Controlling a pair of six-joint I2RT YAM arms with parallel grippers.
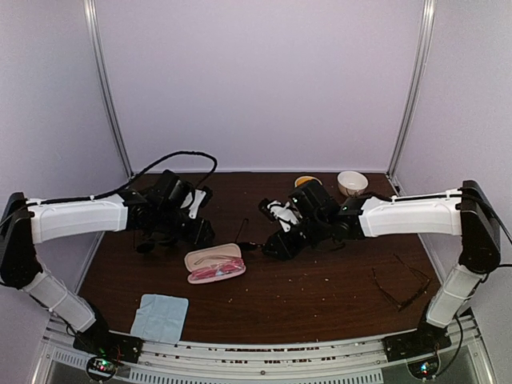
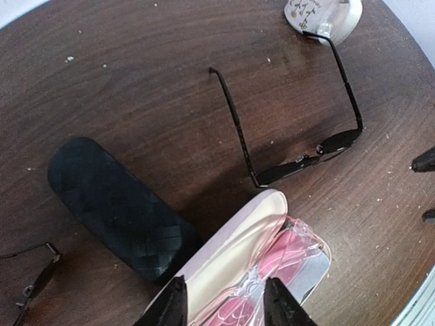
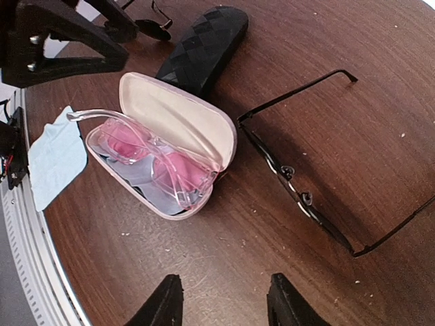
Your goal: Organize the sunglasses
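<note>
An open pink case [image 1: 214,262] lies mid-table with the translucent pink sunglasses [image 3: 151,158] inside, one temple sticking out. In the left wrist view my left gripper [image 2: 224,304] hangs open just above the pink case [image 2: 231,251], its fingers apart over the lid and the pink sunglasses [image 2: 285,255]. A thin black-framed pair [image 2: 299,132] lies unfolded beyond it. My right gripper [image 3: 221,299] is open over bare wood, between the pink case [image 3: 173,115] and the thin black pair [image 3: 306,183]. A dark-lens pair [image 3: 153,24] lies by the shut black case [image 3: 204,47]. Another thin pair [image 1: 400,286] rests at the right.
A light-blue cloth [image 1: 160,316] lies at the near left edge. A white bowl [image 1: 352,182] and an orange one [image 1: 306,182] stand at the back. The black case [image 2: 115,204] sits just left of the pink one. Both arms reach toward the table's middle.
</note>
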